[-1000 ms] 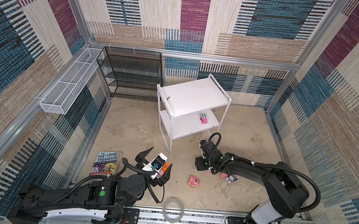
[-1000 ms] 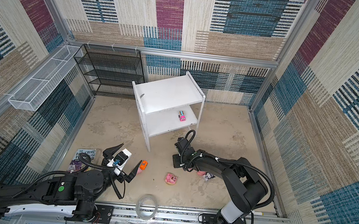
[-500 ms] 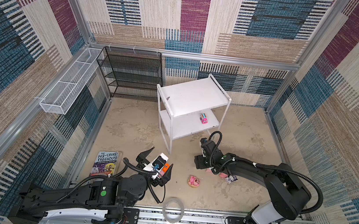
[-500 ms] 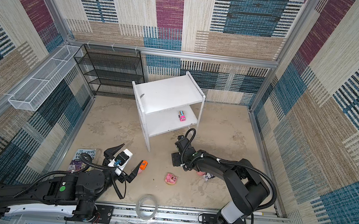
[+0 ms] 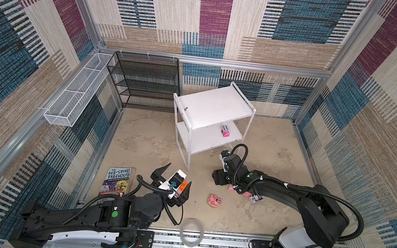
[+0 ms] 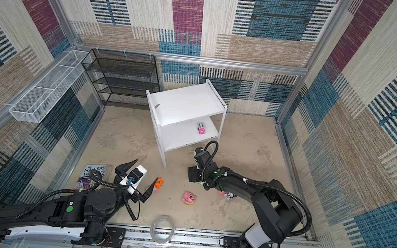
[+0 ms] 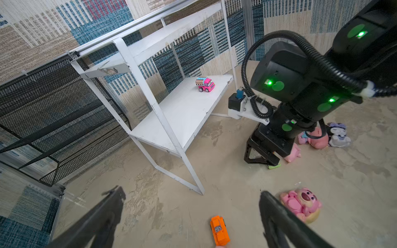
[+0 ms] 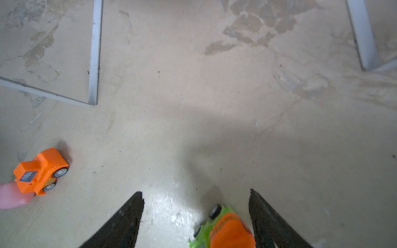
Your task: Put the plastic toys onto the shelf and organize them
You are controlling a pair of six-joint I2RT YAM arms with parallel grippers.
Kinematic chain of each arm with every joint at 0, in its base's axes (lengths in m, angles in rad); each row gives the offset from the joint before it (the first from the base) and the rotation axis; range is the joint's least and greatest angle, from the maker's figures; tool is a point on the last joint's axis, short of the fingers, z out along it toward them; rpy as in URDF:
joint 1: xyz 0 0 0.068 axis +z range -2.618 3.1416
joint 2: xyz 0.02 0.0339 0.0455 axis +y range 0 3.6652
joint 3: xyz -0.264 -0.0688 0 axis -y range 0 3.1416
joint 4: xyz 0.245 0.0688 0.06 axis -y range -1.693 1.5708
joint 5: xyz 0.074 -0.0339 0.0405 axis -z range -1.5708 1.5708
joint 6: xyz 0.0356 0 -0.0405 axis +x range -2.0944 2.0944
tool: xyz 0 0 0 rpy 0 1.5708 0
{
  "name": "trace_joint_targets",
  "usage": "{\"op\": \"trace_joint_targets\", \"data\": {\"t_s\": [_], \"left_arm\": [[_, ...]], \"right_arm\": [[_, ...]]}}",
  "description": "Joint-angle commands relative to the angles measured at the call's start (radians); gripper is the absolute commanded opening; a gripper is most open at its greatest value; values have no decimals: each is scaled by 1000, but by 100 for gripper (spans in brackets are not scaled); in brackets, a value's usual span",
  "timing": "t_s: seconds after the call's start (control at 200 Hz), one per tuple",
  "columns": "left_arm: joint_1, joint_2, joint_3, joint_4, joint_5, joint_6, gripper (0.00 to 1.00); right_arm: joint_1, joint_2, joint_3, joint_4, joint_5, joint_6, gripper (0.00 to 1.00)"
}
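**Two robot arms among toys in front of a white shelf**

A white two-tier shelf [image 5: 213, 106] stands at the back middle of the sand-coloured table [image 5: 144, 144], turned a little askew.

The left hand [image 7: 192, 191] hovers high at the front left. Its fingers are spread wide and grip nothing. The orange car [image 7: 219, 230] sits on the table well below the hand, its long axis parallel with the fingers.

The right hand [image 8: 196, 191] points down at the table just in front of the shelf's legs, jaws apart and not clamped. The green-orange car [image 8: 223, 229] lies between them, slanted across the gap and close to one finger.

A pink bear figure [image 5: 214, 201] lies face up on the table between the two arms. A pink pig [image 7: 292, 153], another pink figure [image 7: 315, 137] and a black-white figure [image 7: 339, 135] crowd just beside the right hand, under its arm.

The pink-multicolour car [image 5: 225, 131] stands on the shelf's lower board near its right end. Its long axis runs back to front, with the pink nose toward the front.
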Motion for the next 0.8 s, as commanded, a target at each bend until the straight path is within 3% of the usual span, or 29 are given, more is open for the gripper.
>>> {"op": "trace_joint_targets", "data": {"t_s": [0.0,0.25,0.476,0.796], "left_arm": [[1,1,-5,32,9,0,99],[5,5,-4,45,23,6,99],[4,-9,-10,47,29,2,99],[5,-42,-10,30,29,-4,99]], "right_arm": [[7,-59,-43,-18,27,88,78],[18,-103,-85,-62,-1,174,76],[30,-95,-80,-84,-6,200,59],[39,-9,-38,-63,16,190,44]]}}
